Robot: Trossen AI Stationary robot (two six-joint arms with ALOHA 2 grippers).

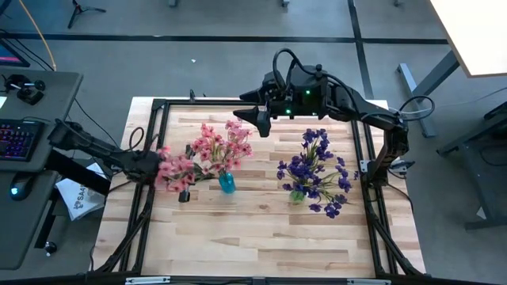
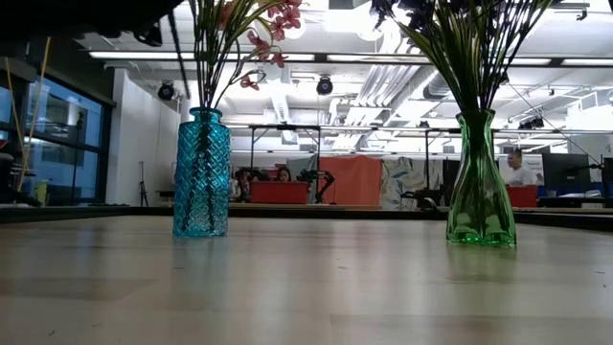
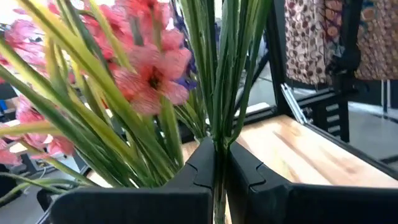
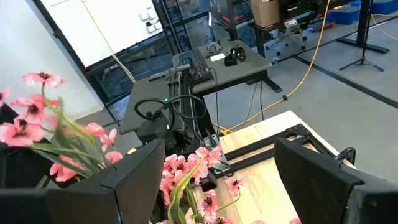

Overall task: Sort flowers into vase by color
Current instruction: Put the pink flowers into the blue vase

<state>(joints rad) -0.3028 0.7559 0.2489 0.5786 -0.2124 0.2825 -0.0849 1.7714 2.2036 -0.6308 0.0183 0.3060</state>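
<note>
Now | left gripper (image 3: pixel 219 180) pinching pink flowers (image 3: pixel 149 78) stems | right gripper (image 4: pixel 217 180) apparently wide, empty

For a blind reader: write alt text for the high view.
Left fingers shut on a pink sprig beside the blue vase of pink flowers; purple flowers fill the green vase. Right fingers hover open behind, empty.

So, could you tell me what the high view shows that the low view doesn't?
Only the high view shows both arms: the left gripper, shut on a pink sprig beside the blue vase, and the right gripper, open, raised over the table's far side. Only the low view shows the vases' glass bodies side-on and people in the room behind. Both show the blue vase holding pink flowers and the green vase holding purple flowers.
</note>
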